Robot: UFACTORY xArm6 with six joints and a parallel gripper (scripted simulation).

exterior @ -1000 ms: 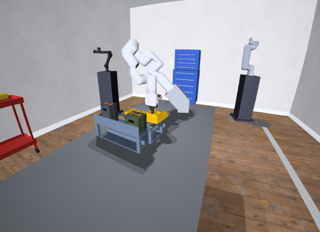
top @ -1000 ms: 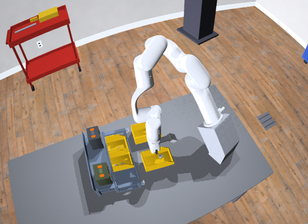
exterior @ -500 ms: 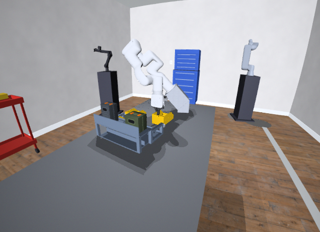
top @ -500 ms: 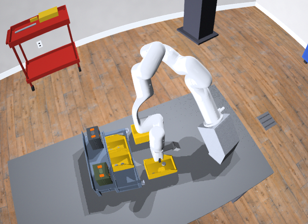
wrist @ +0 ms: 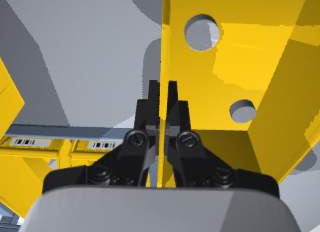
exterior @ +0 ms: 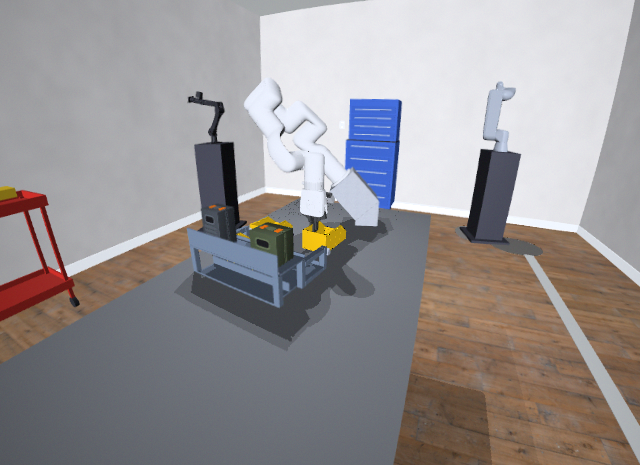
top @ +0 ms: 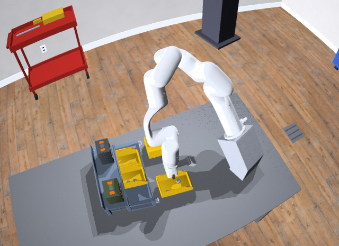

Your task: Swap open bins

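Observation:
My gripper point(top: 172, 175) is shut on the thin side wall of a yellow open bin point(top: 174, 184) and holds it above the table, beside the grey shelf point(top: 123, 178). In the wrist view the fingers pinch the wall edge, and two grey round parts point(wrist: 202, 32) lie inside the bin point(wrist: 225, 77). The bin also shows in the exterior view point(exterior: 323, 237), at about shelf height. Another yellow bin point(top: 151, 150) stands on the table behind the arm, partly hidden. Two yellow bins point(top: 130, 165) sit in the shelf's front row. The place at the near end point(top: 139, 195) holds no bin.
A dark grey box point(top: 103, 150) and an olive box point(top: 112, 191) stand in the shelf's back row. The arm's grey base block point(top: 240, 153) is at the table's right. Labels point(wrist: 30, 141) mark the fronts of the shelf's yellow bins.

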